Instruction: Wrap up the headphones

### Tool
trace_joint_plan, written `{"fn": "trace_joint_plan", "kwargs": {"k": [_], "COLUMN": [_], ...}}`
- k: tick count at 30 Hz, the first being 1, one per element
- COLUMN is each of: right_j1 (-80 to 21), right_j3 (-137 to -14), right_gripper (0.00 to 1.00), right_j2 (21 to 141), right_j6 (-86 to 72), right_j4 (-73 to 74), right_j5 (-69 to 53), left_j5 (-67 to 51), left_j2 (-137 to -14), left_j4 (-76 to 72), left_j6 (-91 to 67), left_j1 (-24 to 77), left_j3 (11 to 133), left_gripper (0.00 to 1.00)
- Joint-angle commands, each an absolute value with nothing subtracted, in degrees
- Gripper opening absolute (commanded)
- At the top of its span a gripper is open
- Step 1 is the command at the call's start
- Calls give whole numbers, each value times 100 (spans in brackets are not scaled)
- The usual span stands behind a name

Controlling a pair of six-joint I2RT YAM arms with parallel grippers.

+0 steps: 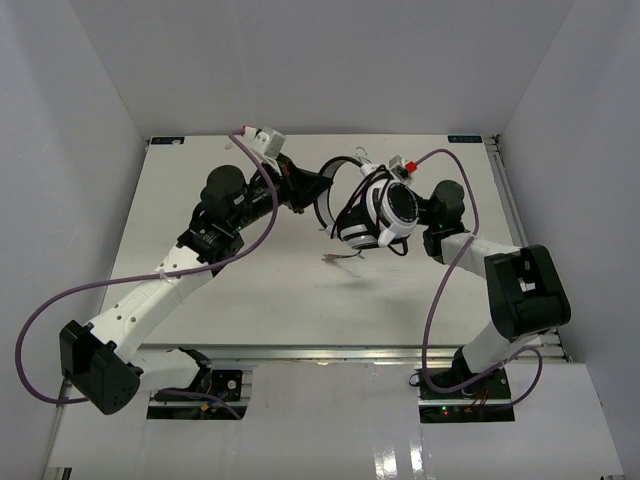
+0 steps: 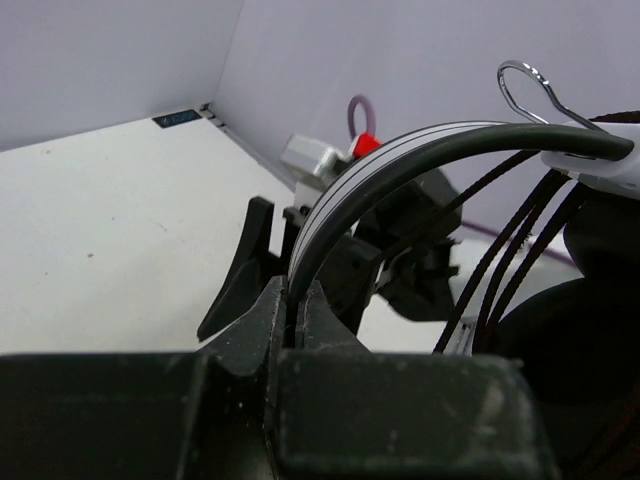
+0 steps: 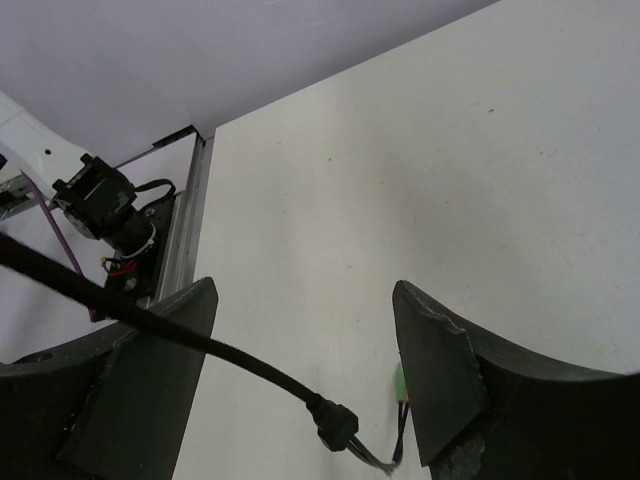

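My left fingers (image 2: 262, 322) pinch the headphones' (image 1: 375, 210) smooth curved band (image 2: 400, 160); right fingers (image 3: 440, 370) spread. The right wrist shows the thin matte cable (image 3: 230, 355).

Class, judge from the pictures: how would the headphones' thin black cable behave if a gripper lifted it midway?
Probably floppy: the cable sags in a curve past the open right gripper. Likely light, being so thin. The plug end would probably swing and trail.
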State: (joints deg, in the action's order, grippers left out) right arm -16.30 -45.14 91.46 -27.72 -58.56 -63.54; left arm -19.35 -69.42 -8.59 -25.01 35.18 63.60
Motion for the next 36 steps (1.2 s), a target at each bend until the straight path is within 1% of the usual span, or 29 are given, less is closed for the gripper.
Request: {"fn": "trace_joint_plan", "kwargs": {"k": [1,6,8,9,12,14,17,21,22,24,25,27,29,30,31,32,33,36], "right_j1": [-1713,-1809,-1854,-1872,-1923,-1932,-1925,-1928,-1925,-1946,-1959,-2013,-2154,-2260,-2500,-2668,-2838,-3469], "right_j3": [-4461,-4615,-4728,-4754,-4754,-4655,-4419,-4164,-4121,-4080,-4087,-4159,-4334,-4516,-4636,-4758,-4874,-5415], "right_gripper": [76,72,66,66,59,54,49,44,40,26,23,14,9,8,8,8,8,8], "right_j2": [9413,9697,9817,9869,10012,10012,9810,9384,9279,9039,8901,8665,8367,8228,8005,7888,7756,7350], "right_j6": [-3577,-3953,-4069,-4095,-4104,-4097,-3878,-3246,-3069,-2777,-2551,-2072,-1170,-768,-336,536,564,1971], "right_j4": [-7630,-8299,-8507,-8551,-8655,-8674,-8565,-7706,-7410,-6908,-6532,-5718,-4445,-3827,-2805,-2351,-2325,-718], "right_j5": [-6182,-6073,-6082,-6091,-6093,-6121,-6114,-5960,-5891,-5778,-5683,-5497,-5199,-4982,-4566,-4342,-4069,-3248], "left_j5": [-1587,-1308,-1204,-1135,-768,-569,-44,1060,1412,1959,2295,2915,3486,3662,3930,4033,4039,4302], "left_j2": [-6989,-7267,-7356,-7374,-7369,-7319,-7222,-7047,-6995,-6909,-6908,-6957,-7086,-7241,-7361,-7510,-7664,-8489], "left_j4": [-1364,-1612,-1696,-1696,-1761,-1805,-1744,-1571,-1523,-1453,-1425,-1239,-1137,-1074,-1025,-922,-878,-900], "left_j6": [-3252,-3755,-3920,-3963,-4078,-4063,-3985,-3964,-4025,-4085,-4112,-4178,-4086,-3996,-3856,-3757,-3617,-2426], "left_j1": [3555,3579,3586,3586,3586,3586,3586,3586,3586,3586,3586,3586,3577,3577,3577,3568,3568,3554], "left_j3": [7135,7696,7856,7857,7975,7958,7873,7666,7587,7440,7419,7405,7458,7552,7632,7737,7835,8071], "left_gripper": [0,0,0,0,0,0,0,0,0,0,0,0,0,0,0,0,0,0]}}
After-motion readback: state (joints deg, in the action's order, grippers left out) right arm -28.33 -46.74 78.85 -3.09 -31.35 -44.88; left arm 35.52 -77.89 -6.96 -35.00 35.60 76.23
